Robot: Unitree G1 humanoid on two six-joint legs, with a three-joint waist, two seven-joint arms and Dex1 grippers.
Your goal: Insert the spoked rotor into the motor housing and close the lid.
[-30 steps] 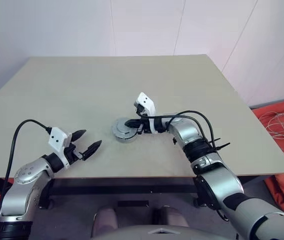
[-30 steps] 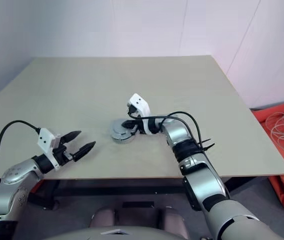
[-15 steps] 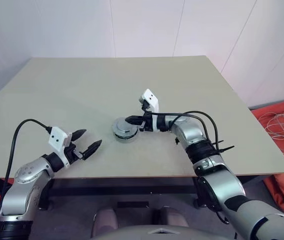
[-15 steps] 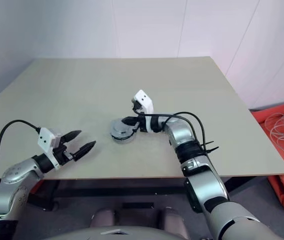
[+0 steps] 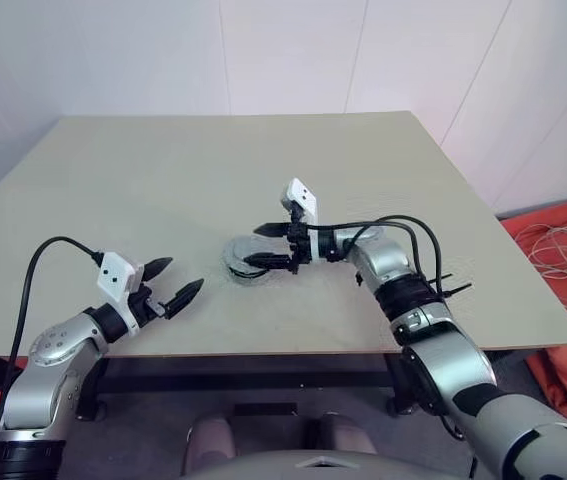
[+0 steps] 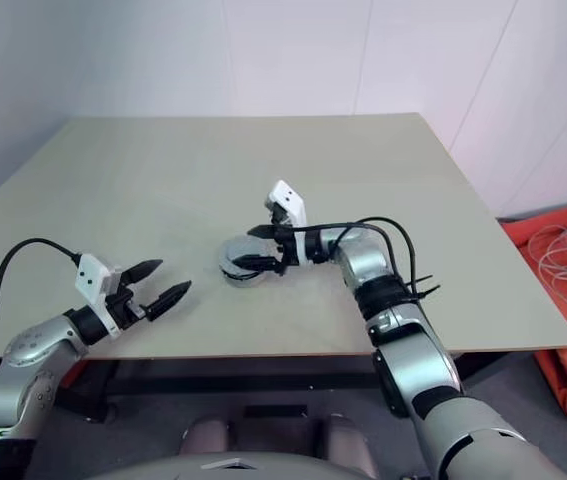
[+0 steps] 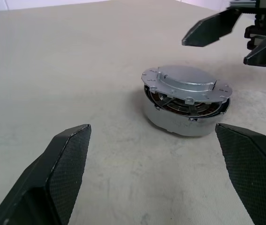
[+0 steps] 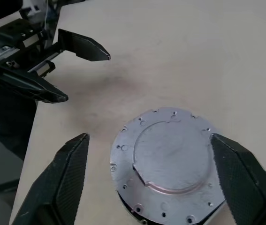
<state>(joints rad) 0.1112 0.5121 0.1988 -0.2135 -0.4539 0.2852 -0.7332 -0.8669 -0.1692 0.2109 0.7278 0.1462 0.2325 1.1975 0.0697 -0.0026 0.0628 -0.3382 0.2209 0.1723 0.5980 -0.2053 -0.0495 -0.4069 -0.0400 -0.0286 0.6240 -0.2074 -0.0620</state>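
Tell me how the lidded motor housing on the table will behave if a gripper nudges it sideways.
The motor housing looks squat and flat-bottomed, so it would probably slide rather than tip or roll. Its metal look suggests it is stiff and fairly heavy for its size. The lid appears to sit slightly raised, with a gap showing under its rim, so a push there might shift it.

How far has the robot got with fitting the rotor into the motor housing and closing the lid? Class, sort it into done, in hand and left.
Done: the lid sits on the motor housing, with spokes visible in the gap beneath it.
In hand: nothing; the right gripper is open just above the lid, and the left gripper is open, off to the side.
Left: perhaps seating the lid flush; the gap suggests so.
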